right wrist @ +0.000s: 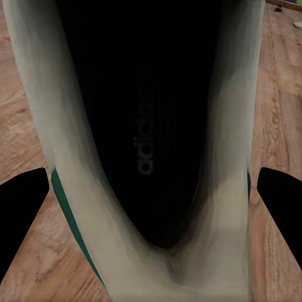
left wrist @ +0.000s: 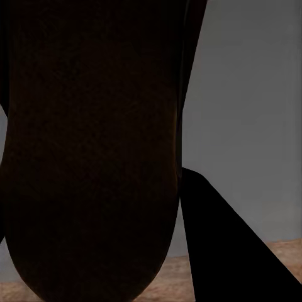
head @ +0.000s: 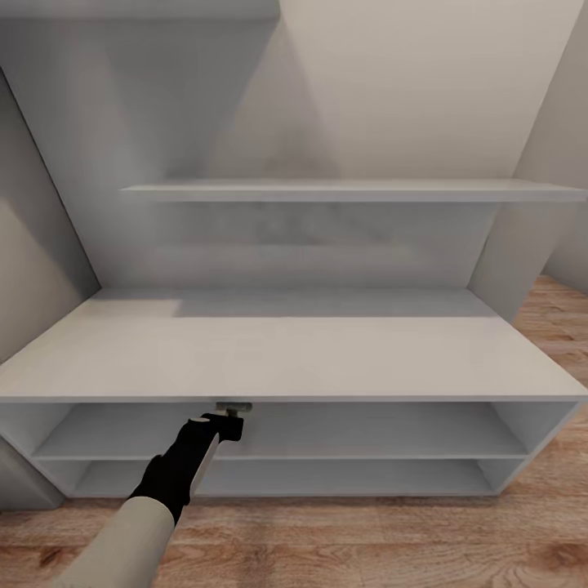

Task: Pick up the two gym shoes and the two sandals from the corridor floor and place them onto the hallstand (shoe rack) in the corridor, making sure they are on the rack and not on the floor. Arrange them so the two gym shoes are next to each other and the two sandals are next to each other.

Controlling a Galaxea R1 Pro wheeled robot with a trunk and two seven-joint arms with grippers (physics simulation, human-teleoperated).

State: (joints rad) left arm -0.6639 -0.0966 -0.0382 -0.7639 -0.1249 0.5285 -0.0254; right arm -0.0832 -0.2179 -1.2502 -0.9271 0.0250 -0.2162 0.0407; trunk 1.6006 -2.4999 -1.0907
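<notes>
The pale grey hallstand [head: 294, 351] stands straight ahead, a low bench with two open shelves below and a wall shelf [head: 351, 191] above. My left gripper [head: 233, 415] reaches to the front edge of the bench top, at the mouth of the upper open shelf. It is shut on a dark brown sandal [left wrist: 94, 157], whose underside looms close in the left wrist view beside one black finger [left wrist: 229, 251]. My right gripper [right wrist: 151, 211] is shut on a cream-white gym shoe [right wrist: 214, 207] with a green stripe, held above the wood floor [right wrist: 277, 94].
Wood-plank floor [head: 343, 539] runs in front of the hallstand and past its right end. Grey walls close in on the left and slant away on the right. A small pale object [right wrist: 297, 25] lies far off on the floor.
</notes>
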